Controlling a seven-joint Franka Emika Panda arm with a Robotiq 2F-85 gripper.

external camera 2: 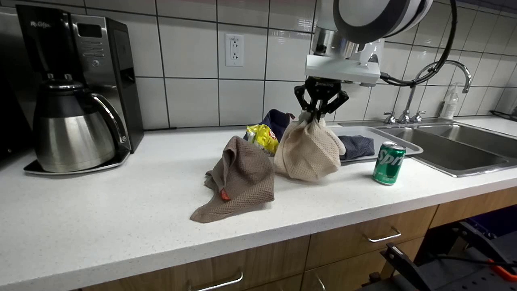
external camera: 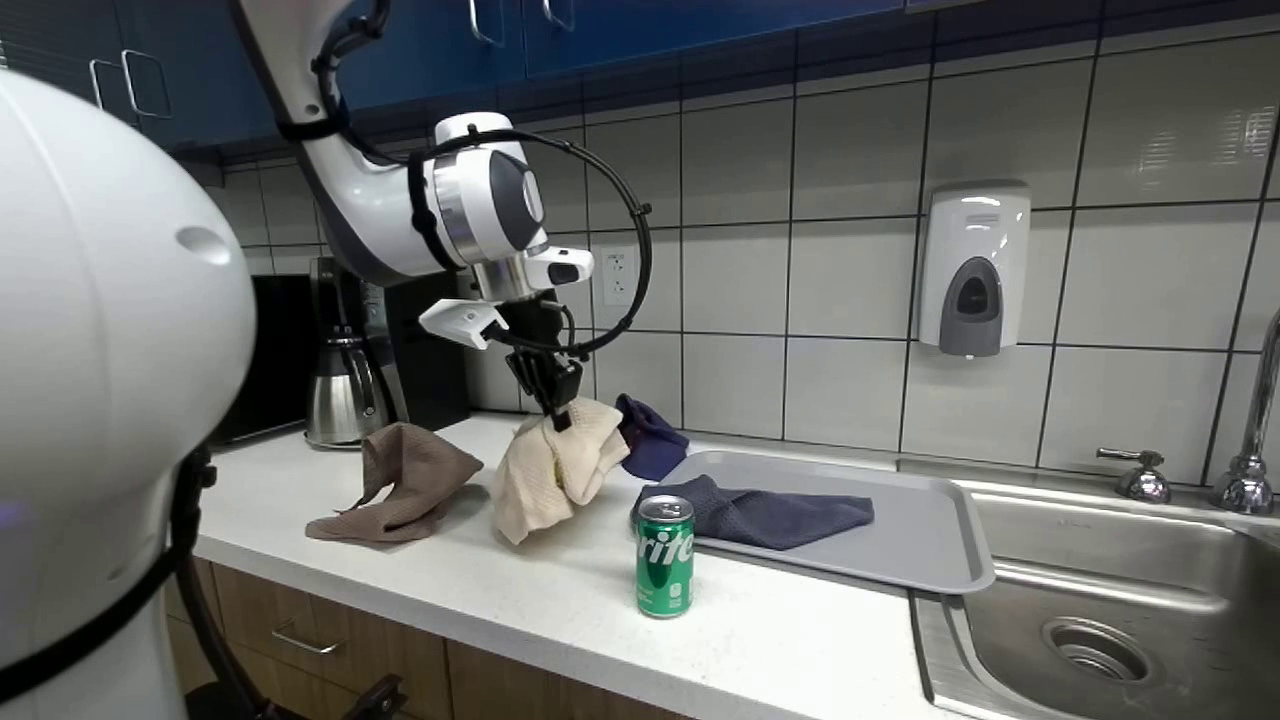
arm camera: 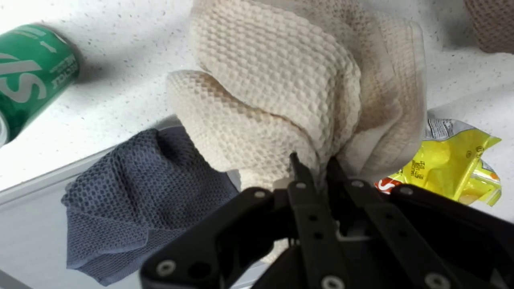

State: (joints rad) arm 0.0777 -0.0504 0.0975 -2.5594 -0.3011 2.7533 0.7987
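My gripper is shut on a cream waffle-weave cloth, pinching it into folds. The bunched cloth hangs beneath the fingertips in both exterior views; whether its lowest part touches the counter I cannot tell. A crumpled brown cloth lies beside it, with a small red patch showing at its fold. Behind the cream cloth sits a yellow packet, also at the right of the wrist view. A dark blue-grey cloth rests on a grey tray. Near the tray stands a green can, upright.
A navy fabric item lies against the tiled wall. The coffee maker and its steel carafe stand on the counter. Beyond the tray is a sink with a faucet. A soap dispenser is mounted on the wall.
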